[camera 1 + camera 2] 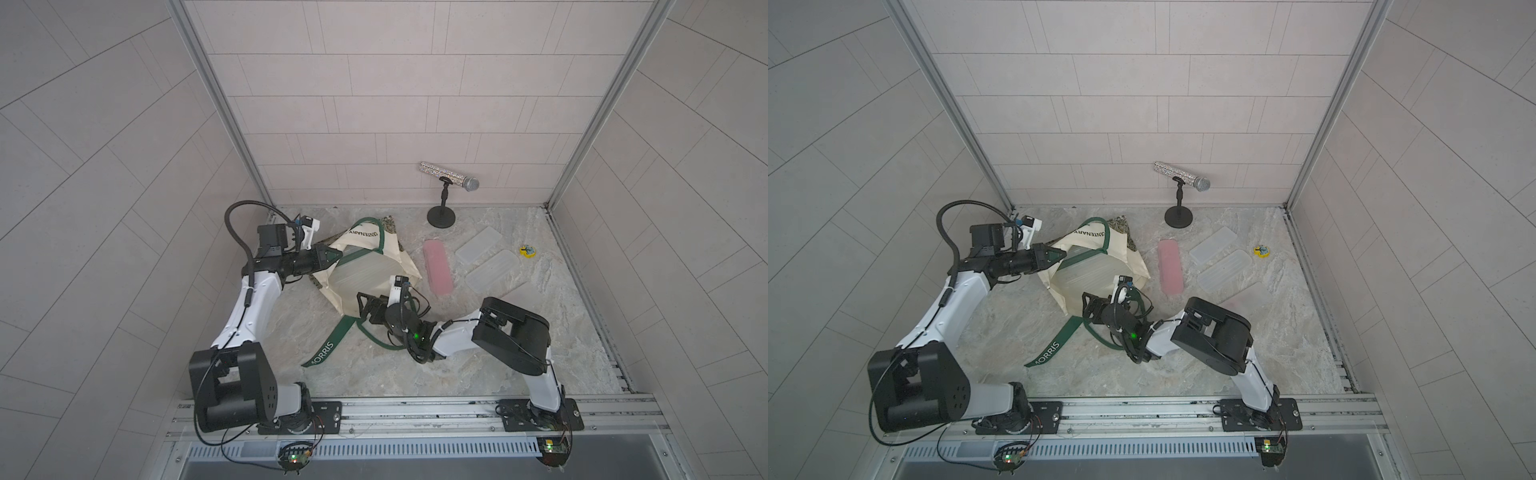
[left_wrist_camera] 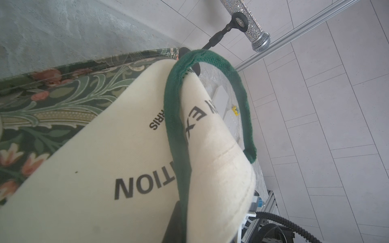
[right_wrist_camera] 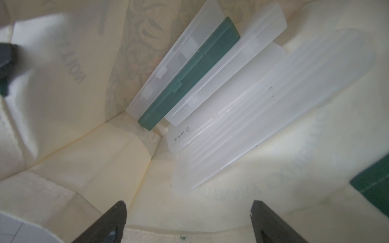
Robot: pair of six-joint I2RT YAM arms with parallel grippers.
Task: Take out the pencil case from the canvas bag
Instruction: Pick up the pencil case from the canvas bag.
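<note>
The cream canvas bag (image 1: 374, 249) (image 1: 1096, 245) lies on its side on the marbled table, its mouth towards the near edge. My left gripper (image 1: 337, 254) (image 1: 1061, 254) is shut on the bag's rim by a green handle (image 2: 174, 117), holding the mouth up. One dark finger (image 2: 173, 223) shows behind the cloth. At the mouth my right gripper (image 3: 188, 203) (image 1: 360, 306) stands open, pointing inside, with nothing between its fingers. Inside lie several pencil cases: a green one (image 3: 189, 84) between two translucent ones (image 3: 179, 56) (image 3: 227, 73), and a larger translucent one (image 3: 263, 113) nearest the gripper.
Right of the bag on the table lie a pink case (image 1: 437, 268), three translucent cases (image 1: 478, 245) (image 1: 492, 270) and a small yellow object (image 1: 528, 250). A microphone on a stand (image 1: 446, 183) is at the back wall. The "MORRIS" strap (image 1: 326, 349) trails towards the near edge.
</note>
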